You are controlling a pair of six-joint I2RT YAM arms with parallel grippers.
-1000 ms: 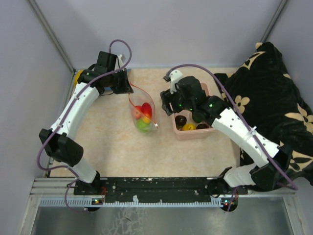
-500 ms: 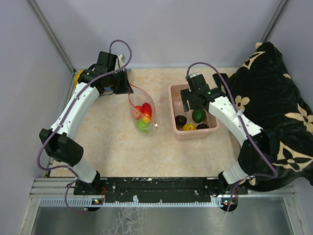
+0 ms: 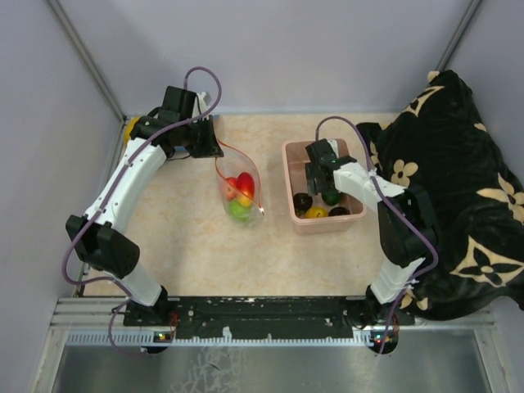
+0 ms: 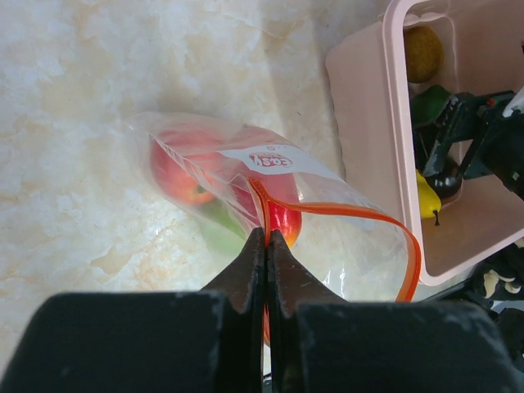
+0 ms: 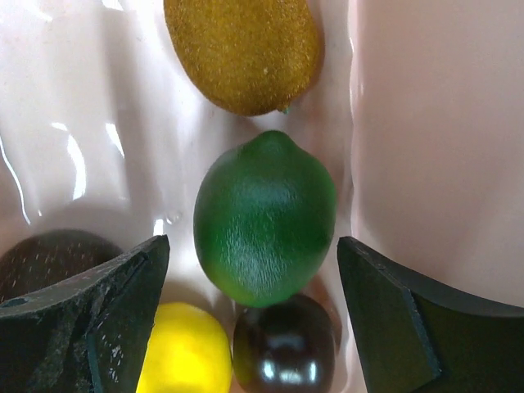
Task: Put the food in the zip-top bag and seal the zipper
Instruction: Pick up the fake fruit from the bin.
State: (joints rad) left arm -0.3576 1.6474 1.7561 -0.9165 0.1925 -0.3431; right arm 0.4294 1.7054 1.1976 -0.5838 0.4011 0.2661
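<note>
Squarely between spread right fingers (image 5: 98, 315): green fruit (image 5: 264, 219), inside pink tub (image 5: 409, 123).

Zip-top bag (image 4: 270, 161) clear glossy plastic; tub (image 4: 360, 90) smooth shiny plastic; green fruit (image 5: 264, 217) finely pebbled, probably plastic.

Small clear thin plastic bag (image 3: 249, 182) lies mid-desk, a touch toward the left edge, mouth gaping. Its thin red-orange zipper strip (image 4: 344, 210) bows open, unsealed, one stretch pinched flat in the left tool (image 4: 266, 237). Inside sit a glossy red fruit (image 4: 176, 168), a green fruit (image 3: 239, 210) and a yellow-orange fruit (image 3: 243, 199). Nearer the right edge, in the pink plastic tub (image 3: 291, 176), a green lime-like fruit (image 5: 264, 219), a fuzzy brown fruit (image 5: 242, 49), a yellow fruit (image 5: 184, 348) and a dark plum-like fruit (image 5: 284, 344) huddle together.
</note>
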